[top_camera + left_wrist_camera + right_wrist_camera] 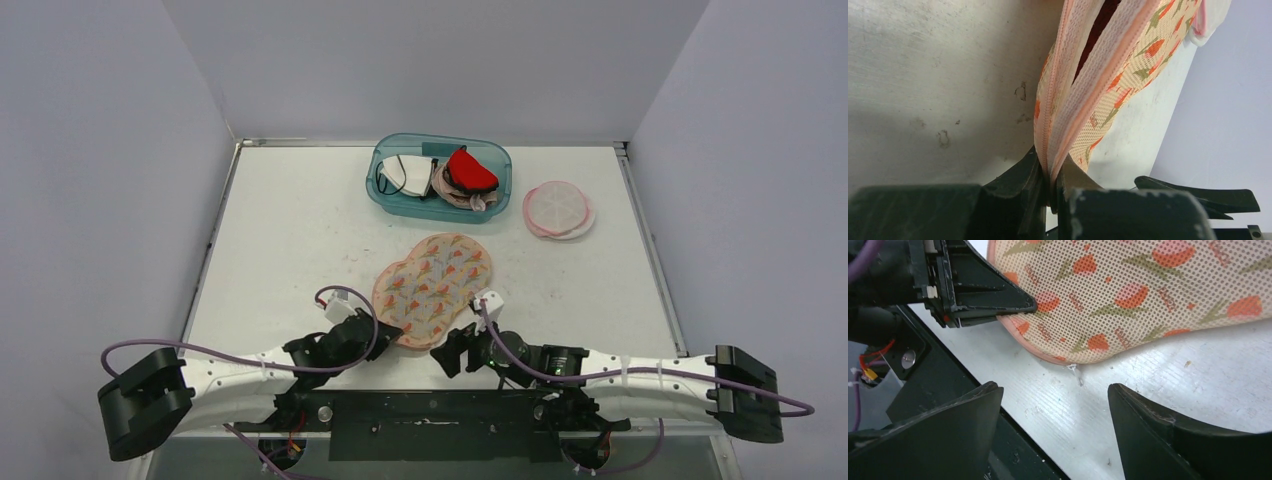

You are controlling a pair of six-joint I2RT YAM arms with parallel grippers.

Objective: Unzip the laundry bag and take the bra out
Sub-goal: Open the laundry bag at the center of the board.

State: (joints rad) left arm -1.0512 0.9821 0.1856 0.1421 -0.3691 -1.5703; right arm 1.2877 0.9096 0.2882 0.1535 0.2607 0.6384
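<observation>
The laundry bag [433, 285] is a peanut-shaped mesh pouch with orange tulip print, lying flat on the table in front of both arms. My left gripper [385, 330] is shut on the bag's near-left edge; in the left wrist view the pink zipper seam [1068, 100] runs up from between my shut jaws and gapes a little higher up, showing something dark red inside. My right gripper [455, 345] is open and empty just short of the bag's near edge [1128, 300]; a small white zipper pull [1074, 369] sticks out there. The bra itself cannot be made out.
A teal bin [440, 176] with red, white and beige garments stands at the back. A round pink-and-white mesh bag [558, 208] lies to its right. The black base bar [430, 410] lies just behind both grippers.
</observation>
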